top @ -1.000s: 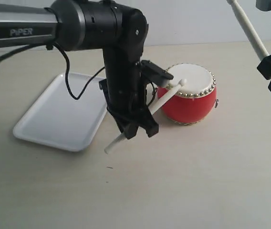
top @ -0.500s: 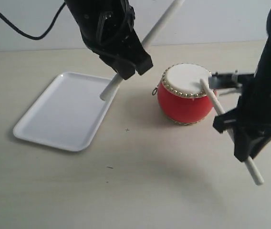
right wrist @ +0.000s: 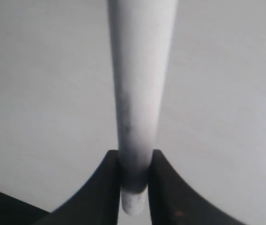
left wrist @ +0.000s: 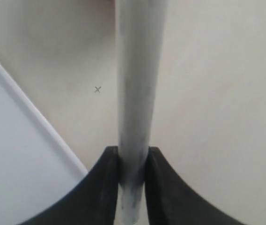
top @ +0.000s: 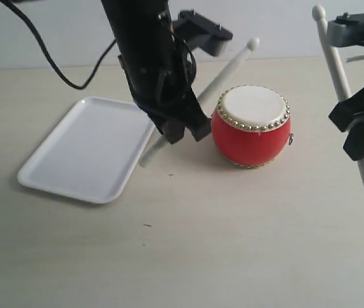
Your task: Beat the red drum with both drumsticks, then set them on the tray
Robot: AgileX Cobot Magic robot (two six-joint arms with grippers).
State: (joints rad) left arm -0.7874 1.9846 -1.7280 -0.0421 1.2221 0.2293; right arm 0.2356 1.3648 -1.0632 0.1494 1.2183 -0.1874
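Beating step, as we judge it: both sticks are in hand and neither touches the skin. Left gripper (left wrist: 132, 157): jaws clamped on the left drumstick (top: 225, 72) low on its shaft. A short butt juts out behind the jaws and the long end slants up ahead of them. The red drum (top: 251, 128) sits just beside these jaws, on the tip side, and the stick's tip hangs above and past the drum's far edge, clear of the cream skin. The tray (top: 66, 191) lies on the butt side of the same jaws, its near rim close to the butt end; nothing lies in it. Right gripper (right wrist: 135, 157): jaws pinched on the right drumstick (top: 336, 64) near its butt. That stick stands nearly upright, tip high above the jaws, and the drum is well apart from them, off toward the left gripper. The table (top: 233, 250) under the right jaws is bare. We read this as a lifted pose between strokes. We cannot tell whether enough beats are done. If not, the next move calls for tipping a stick down until its tip meets the skin, not the studded rim. If so, each stick must be carried over the tray and lowered flat before the jaws let go.
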